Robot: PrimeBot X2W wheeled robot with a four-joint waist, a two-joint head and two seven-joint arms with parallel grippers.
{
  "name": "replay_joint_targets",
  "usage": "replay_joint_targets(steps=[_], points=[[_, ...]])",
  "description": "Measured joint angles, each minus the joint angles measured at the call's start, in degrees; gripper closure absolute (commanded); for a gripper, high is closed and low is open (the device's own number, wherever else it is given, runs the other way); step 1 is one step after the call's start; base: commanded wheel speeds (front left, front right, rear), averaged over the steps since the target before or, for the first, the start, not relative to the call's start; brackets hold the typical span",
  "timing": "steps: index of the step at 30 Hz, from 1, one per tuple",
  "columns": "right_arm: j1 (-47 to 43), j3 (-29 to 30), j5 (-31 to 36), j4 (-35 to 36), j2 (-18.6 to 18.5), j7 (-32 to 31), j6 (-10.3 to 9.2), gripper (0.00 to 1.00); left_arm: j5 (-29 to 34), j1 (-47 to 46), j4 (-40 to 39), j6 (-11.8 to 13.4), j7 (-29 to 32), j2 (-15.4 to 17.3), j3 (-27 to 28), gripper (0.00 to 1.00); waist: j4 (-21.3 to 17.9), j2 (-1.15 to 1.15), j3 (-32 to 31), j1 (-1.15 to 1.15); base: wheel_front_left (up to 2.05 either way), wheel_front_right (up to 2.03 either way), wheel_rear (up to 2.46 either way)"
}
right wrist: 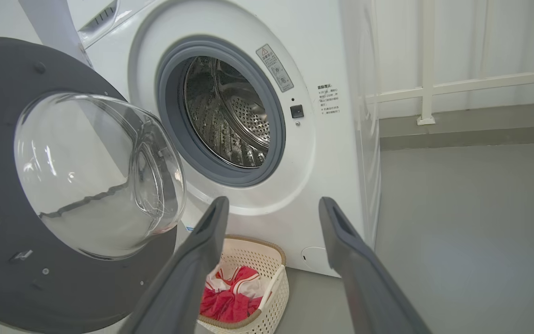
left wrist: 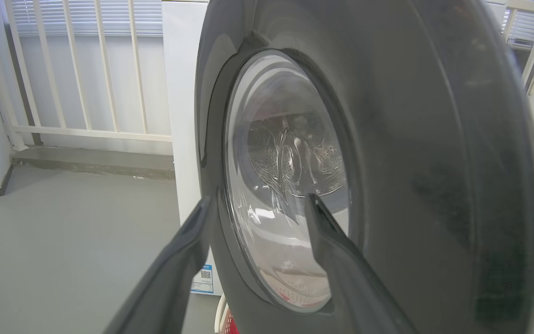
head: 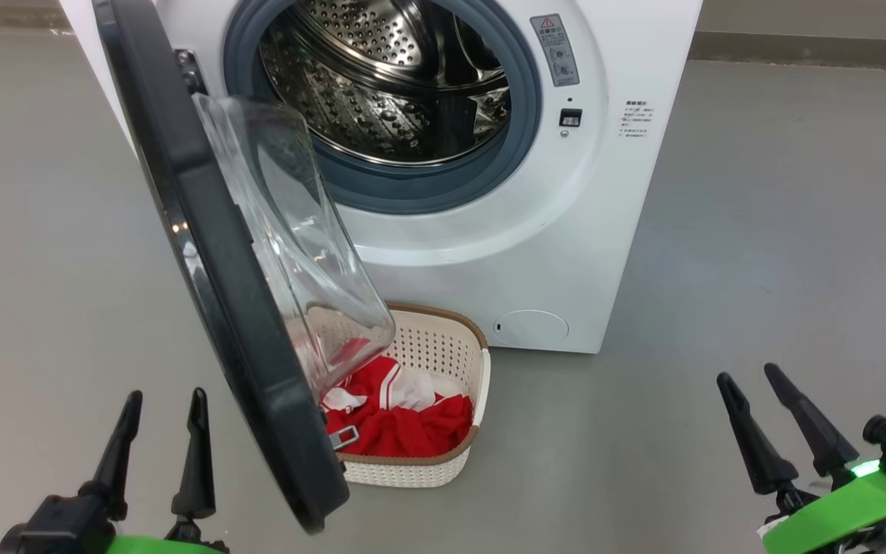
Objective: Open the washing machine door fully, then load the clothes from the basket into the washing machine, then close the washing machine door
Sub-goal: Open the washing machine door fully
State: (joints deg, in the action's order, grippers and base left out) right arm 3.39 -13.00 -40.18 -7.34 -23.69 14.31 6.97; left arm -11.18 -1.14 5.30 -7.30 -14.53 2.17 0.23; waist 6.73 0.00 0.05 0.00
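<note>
Door [head: 216, 261] stands wide, glass bowl overhanging the basket [head: 481, 369] of red clothes [head: 404, 431] before the washer [head: 627, 192]; left gripper [head: 167, 392] and right gripper [head: 746, 372] gape empty.

My 12 o'clock: washing machine [head: 566, 254], white; drum [head: 366, 92], perforated steel; gasket [head: 524, 115], grey-blue; basket [head: 443, 346], cream, perforated, brown rim; clothes [head: 412, 431], red, white stripes. My 11 o'clock: washing machine door [head: 216, 261], black rim, clear glass.
</note>
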Motion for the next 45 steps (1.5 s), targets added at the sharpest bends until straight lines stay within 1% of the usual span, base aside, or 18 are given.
replay_joint_targets(steps=[7,19,45], points=[[-1.4,1.7,3.1,-0.9,2.4,0.0,0.00,0.00,0.0,0.0,-0.3,0.0,0.0,0.0,0.4,0.00,0.1,0.00,0.2,0.00,0.00,0.00,0.00],[-1.4,2.3,4.8,-1.0,2.6,0.0,0.00,0.00,0.0,0.0,-0.3,0.0,0.0,0.0,0.6,0.00,0.3,0.00,0.5,0.00,0.00,0.00,0.00],[-1.4,2.7,4.8,-1.1,3.1,0.0,0.00,0.00,0.0,0.0,-0.2,0.0,0.0,0.0,0.6,0.00,0.3,0.00,1.0,0.00,0.00,0.00,0.00]])
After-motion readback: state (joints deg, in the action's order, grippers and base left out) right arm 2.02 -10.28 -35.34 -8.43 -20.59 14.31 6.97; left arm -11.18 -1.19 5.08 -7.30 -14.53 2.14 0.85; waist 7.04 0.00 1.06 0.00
